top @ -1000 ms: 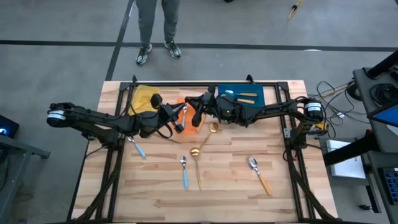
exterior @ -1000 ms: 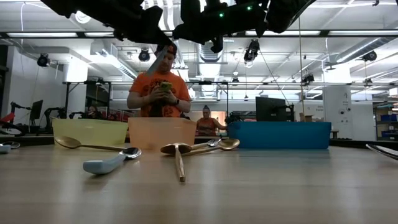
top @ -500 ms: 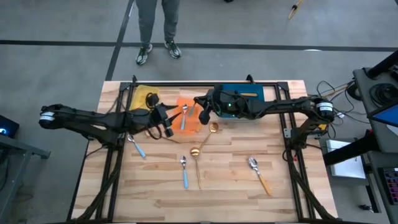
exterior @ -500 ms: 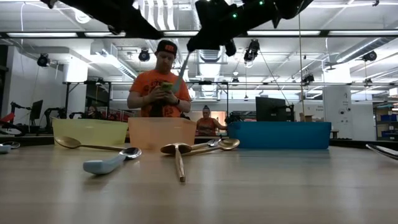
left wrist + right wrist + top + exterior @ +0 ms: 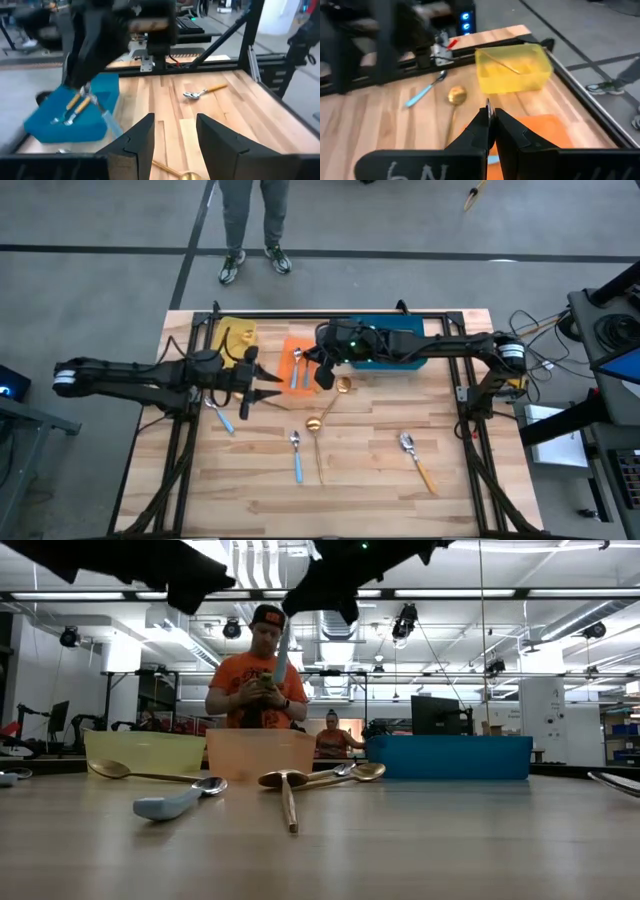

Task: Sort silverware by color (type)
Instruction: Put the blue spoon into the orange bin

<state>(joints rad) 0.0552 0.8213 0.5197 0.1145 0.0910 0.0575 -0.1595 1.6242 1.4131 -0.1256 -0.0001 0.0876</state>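
Note:
My right gripper (image 5: pixel 315 367) is shut on a blue-handled spoon (image 5: pixel 298 368) above the orange bin (image 5: pixel 288 345). My left gripper (image 5: pixel 268 383) stands open with nothing in it, left of that bin. On the table lie two blue-handled spoons (image 5: pixel 220 417) (image 5: pixel 296 455), three gold spoons (image 5: pixel 340 387) (image 5: pixel 315 430) and an orange-handled spoon (image 5: pixel 417 457). Orange-handled spoons (image 5: pixel 70 110) lie in the blue bin (image 5: pixel 395 338). A gold spoon (image 5: pixel 502 64) lies in the yellow bin (image 5: pixel 232 337). My right gripper pinches the spoon between its two shut fingers near its silver end, a sliver of which (image 5: pixel 487 105) sticks out past the fingertips. The fingers come from the table's right, nearly level, across the spoon. The blue handle (image 5: pixel 110 122) hangs slanting below, clear of the bin.
A person (image 5: pixel 250 230) stands beyond the table's far edge, looking at a phone (image 5: pixel 265 680). The three bins stand in a row along the far edge, the blue one partly under my right arm. Bare wood (image 5: pixel 230 490) lies toward the near edge.
My left gripper has opened, let go of the blue-handled spoon and drawn back toward the table's left edge, swinging up to nearly level. My right gripper has kept hold of the spoon, tipped up and sunk a little; the spoon now hangs from it alone.

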